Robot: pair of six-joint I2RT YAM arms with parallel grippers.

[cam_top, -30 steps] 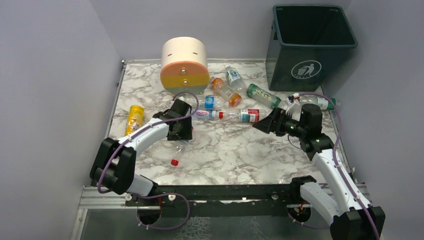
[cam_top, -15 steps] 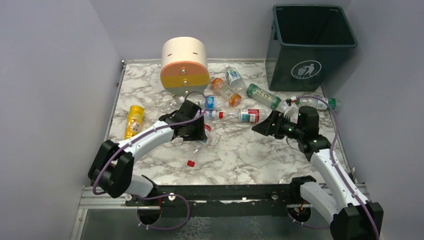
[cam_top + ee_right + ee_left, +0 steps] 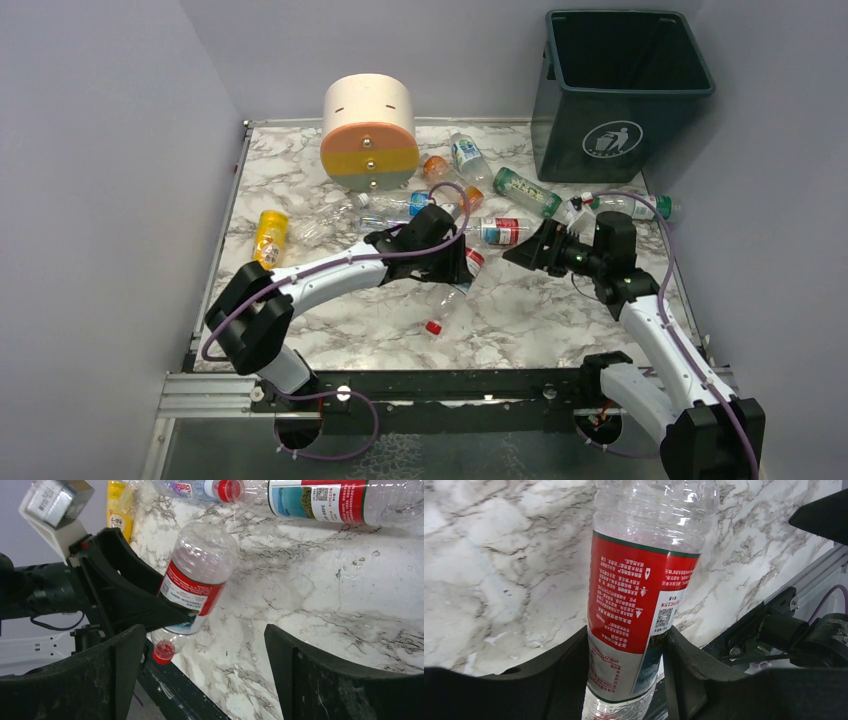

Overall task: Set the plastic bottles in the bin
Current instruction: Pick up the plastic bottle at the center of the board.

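Note:
My left gripper is shut on a clear bottle with a red label, held above the marble table, red cap pointing down toward the near edge; it fills the left wrist view and shows in the right wrist view. My right gripper is open and empty, just right of it. The dark teal bin stands at the back right. Several more bottles lie in a cluster between the grippers and the bin; a yellow one lies at the left.
A cream cylindrical drawer unit stands at the back centre. A green-capped bottle lies by the right edge below the bin. Walls close in on the left and right. A black rail runs along the near edge.
My left gripper has carried the red-label bottle to the right, from the left-centre of the table to the middle, close to the right gripper. The right arm has barely moved.

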